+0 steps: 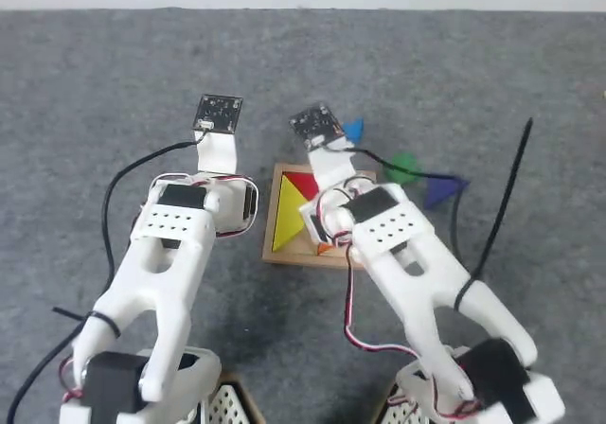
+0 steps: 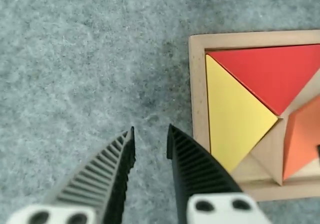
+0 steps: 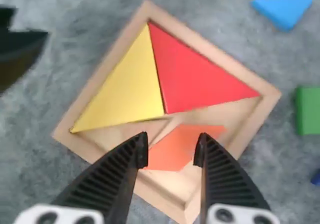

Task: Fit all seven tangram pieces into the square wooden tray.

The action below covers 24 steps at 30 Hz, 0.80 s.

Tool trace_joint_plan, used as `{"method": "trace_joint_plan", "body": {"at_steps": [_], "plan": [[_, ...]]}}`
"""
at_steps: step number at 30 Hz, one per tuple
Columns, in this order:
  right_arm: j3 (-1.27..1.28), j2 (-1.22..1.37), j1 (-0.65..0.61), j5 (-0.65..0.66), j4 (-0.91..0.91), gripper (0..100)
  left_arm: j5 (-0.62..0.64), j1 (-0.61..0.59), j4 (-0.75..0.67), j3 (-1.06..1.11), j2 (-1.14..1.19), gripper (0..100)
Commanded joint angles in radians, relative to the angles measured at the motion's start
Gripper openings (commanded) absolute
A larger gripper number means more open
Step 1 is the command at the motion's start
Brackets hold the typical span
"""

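Right claw [image 3: 171, 145] hangs half open, gripping nothing, tips either side of the orange piece [image 3: 175, 156], which lies flat in the tray [image 3: 97, 81], long axis across the gap; my high view buries most of it under the arm. Beyond it sit the yellow triangle [image 3: 125, 94] and red triangle [image 3: 195, 79]. Left claw [image 2: 151, 129], slightly parted and empty, hangs over carpet beside the tray.

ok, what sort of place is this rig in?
Probably a lab or workshop bench for robot trials: a grey felt mat covers the table, a white left arm and right arm sit side by side, and a wooden puzzle tray lies between them.
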Motion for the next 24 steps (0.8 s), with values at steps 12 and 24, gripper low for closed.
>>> {"method": "trace_joint_plan", "body": {"at_steps": [12,24], "plan": [[-0.008,0.200,0.047,0.034,-0.062,16.9,0.003,0.006,-0.011,-0.004,-0.006,11],[-0.092,0.211,0.180,0.123,-0.070,16.9,0.003,0.006,-0.012,-0.004,-0.006,11]]}}
